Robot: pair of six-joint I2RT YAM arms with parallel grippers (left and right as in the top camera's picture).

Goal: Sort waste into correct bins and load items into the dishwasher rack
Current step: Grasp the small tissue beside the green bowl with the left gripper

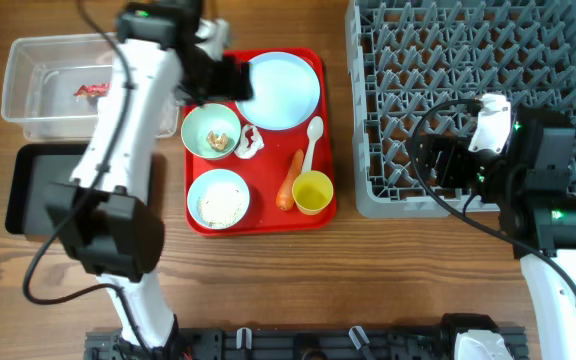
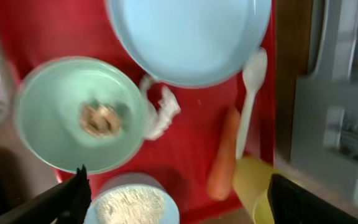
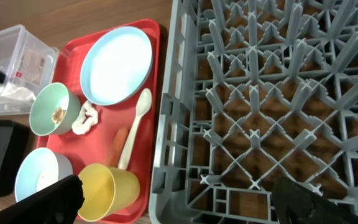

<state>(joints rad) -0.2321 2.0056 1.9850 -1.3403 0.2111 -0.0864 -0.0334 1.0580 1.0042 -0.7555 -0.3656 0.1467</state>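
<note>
The clear tub (image 1: 18, 70) holds the red candy wrapper (image 1: 93, 90), the red tray (image 1: 266, 175) left of the dishwasher rack (image 1: 468, 60) carries plate (image 1: 283, 90), scrap bowl (image 1: 211, 130), rice bowl (image 1: 219, 197), tissue (image 1: 251, 143), carrot (image 1: 290, 180), spoon (image 1: 312, 140) and yellow cup (image 1: 313, 192), and left gripper (image 2: 179, 186) and right gripper (image 3: 179, 193) gape wide, holding nothing.

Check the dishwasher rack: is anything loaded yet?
Empty where visible: the dishwasher rack shows bare pegs only; the plate is on the red tray.

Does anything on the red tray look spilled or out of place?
Nothing is spilled. The crumpled tissue and the carrot lie loose on the red tray, not yet in any bin.
</note>
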